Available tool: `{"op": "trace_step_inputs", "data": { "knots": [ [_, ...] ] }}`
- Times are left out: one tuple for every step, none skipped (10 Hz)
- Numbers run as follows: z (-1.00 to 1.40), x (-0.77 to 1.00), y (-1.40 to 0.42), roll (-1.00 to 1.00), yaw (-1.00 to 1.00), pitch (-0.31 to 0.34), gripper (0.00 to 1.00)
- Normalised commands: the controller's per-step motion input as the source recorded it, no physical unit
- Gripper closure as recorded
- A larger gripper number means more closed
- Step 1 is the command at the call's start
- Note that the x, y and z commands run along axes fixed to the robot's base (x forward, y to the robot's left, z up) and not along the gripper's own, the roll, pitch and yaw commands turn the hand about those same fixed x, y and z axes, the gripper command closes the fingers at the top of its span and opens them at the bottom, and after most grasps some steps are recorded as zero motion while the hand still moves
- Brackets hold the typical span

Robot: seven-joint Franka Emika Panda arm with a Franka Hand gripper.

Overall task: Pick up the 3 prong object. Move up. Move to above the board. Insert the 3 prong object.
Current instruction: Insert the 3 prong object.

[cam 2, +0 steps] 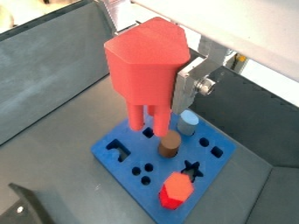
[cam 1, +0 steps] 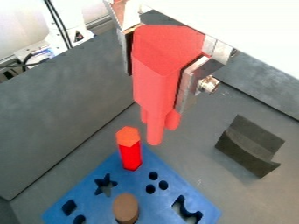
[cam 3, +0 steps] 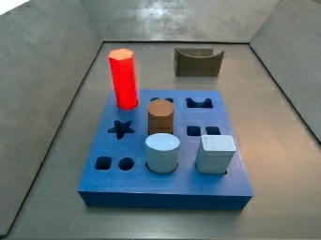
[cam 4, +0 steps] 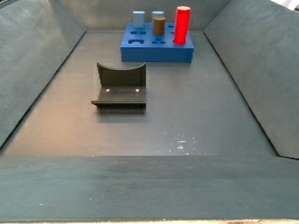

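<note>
My gripper (cam 1: 160, 79) is shut on the 3 prong object (cam 1: 156, 66), a salmon-red block with thin prongs (cam 2: 146, 118) hanging down. It hangs above the board (cam 1: 87, 197), a blue block with shaped holes, and also shows in a wrist view (cam 2: 142, 61). The prongs hover over the board (cam 2: 121, 136) next to the brown cylinder (cam 2: 170, 144); they do not touch it. A silver finger (cam 1: 193, 83) presses one side; the opposite finger shows on the other side. In both side views the board (cam 3: 163, 186) (cam 4: 146, 54) shows, but gripper and object are out of view.
A bright red hexagonal column (cam 3: 123, 80), a brown cylinder (cam 3: 160, 117), a pale blue cylinder (cam 3: 162, 152) and a grey-blue square block (cam 3: 216, 155) stand in the board. A dark grey U-shaped block (cam 4: 121, 86) lies on the floor apart from it. Grey walls ring the floor.
</note>
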Motion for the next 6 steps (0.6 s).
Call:
{"op": "trace_step_inputs", "data": {
  "knots": [
    [-0.28, 0.58, 0.06, -0.02, -0.56, 0.0, 1.0],
    [-0.35, 0.61, 0.11, -0.04, -0.55, 0.0, 1.0],
    [-0.45, 0.61, 0.15, -0.02, -0.56, 0.0, 1.0],
    [-0.6, 0.59, 0.16, 0.0, -0.58, 0.0, 1.0],
    [-0.76, 0.47, 0.09, 0.0, -0.56, 0.0, 1.0],
    [-0.83, 0.37, 0.01, 0.03, -0.51, 0.0, 1.0]
  ]
}}
